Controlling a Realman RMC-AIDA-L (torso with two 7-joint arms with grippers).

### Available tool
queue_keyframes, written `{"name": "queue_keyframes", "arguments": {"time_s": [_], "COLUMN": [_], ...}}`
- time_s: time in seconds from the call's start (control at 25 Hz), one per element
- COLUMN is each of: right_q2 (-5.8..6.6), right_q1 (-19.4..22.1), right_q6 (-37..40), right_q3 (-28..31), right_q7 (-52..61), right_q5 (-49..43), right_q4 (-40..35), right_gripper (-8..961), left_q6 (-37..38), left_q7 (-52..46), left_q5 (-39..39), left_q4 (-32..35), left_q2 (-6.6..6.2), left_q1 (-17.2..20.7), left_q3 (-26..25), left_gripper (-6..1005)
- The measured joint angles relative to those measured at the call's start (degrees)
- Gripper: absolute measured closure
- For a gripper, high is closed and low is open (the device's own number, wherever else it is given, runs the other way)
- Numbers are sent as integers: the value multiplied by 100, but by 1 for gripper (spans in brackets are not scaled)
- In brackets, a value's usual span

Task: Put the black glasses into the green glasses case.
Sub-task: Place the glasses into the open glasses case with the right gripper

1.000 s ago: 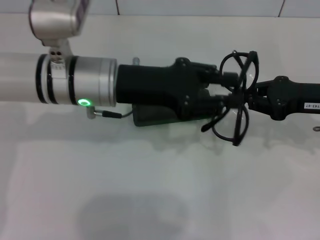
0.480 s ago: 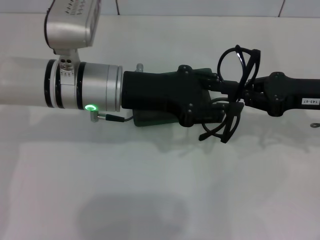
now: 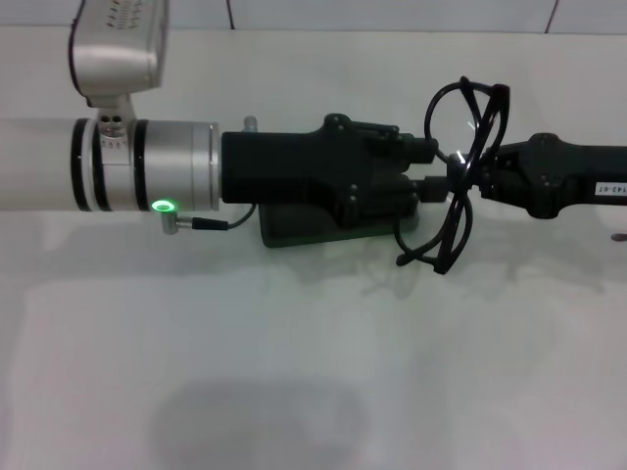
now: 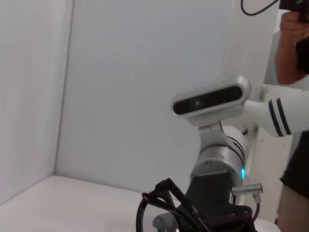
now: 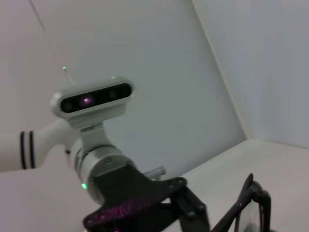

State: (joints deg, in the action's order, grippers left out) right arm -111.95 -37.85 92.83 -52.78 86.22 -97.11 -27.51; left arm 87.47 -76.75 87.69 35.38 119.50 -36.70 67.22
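Observation:
The black glasses (image 3: 454, 227) hang upright in the air between my two grippers, one lens above the other. My right gripper (image 3: 476, 176) reaches in from the right and is shut on them near the bridge. My left gripper (image 3: 437, 168) reaches in from the left and its tip is right at the glasses. The green glasses case (image 3: 294, 225) lies on the table under the left gripper, mostly hidden by it. The glasses also show in the left wrist view (image 4: 159, 205) and in the right wrist view (image 5: 248, 205).
The white table (image 3: 294, 372) spreads out in front. A tiled wall edge runs along the back. A small grey item (image 3: 619, 237) lies at the right edge. A person (image 4: 294, 29) stands behind the right arm in the left wrist view.
My left arm moved right toward the glasses, then drew back left. The glasses turned from spread and tilted to more upright, staying at the right gripper.

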Motion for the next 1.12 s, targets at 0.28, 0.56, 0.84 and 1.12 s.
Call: {"name": "queue_keyframes", "arguments": {"time_s": [0.28,0.56,0.84,1.12], "right_q2": [21,-19,-104,-135], "right_q1": [-3,-89,-136,-104], "right_q6": [-112,-152,-75,225], "right_q3": [164,162,106,97], "right_q7": [16,11,-17,-22], "right_q5": [5,13,5,-14], "right_q4": [0,0,-120,-215], "right_gripper": [859,858,858,858], "left_q6": [332,759,691,633], "left_q7": [-49,-145,-431,-626], "left_q5": [-24,35,62,166], "left_q4": [60,22,-2,27], "left_q2": [-4,10,11,-20], "left_q1": [99,-99,-246,-214], "left_q3": [-188,28,245,194], "left_gripper": [530,530,530,530]}}
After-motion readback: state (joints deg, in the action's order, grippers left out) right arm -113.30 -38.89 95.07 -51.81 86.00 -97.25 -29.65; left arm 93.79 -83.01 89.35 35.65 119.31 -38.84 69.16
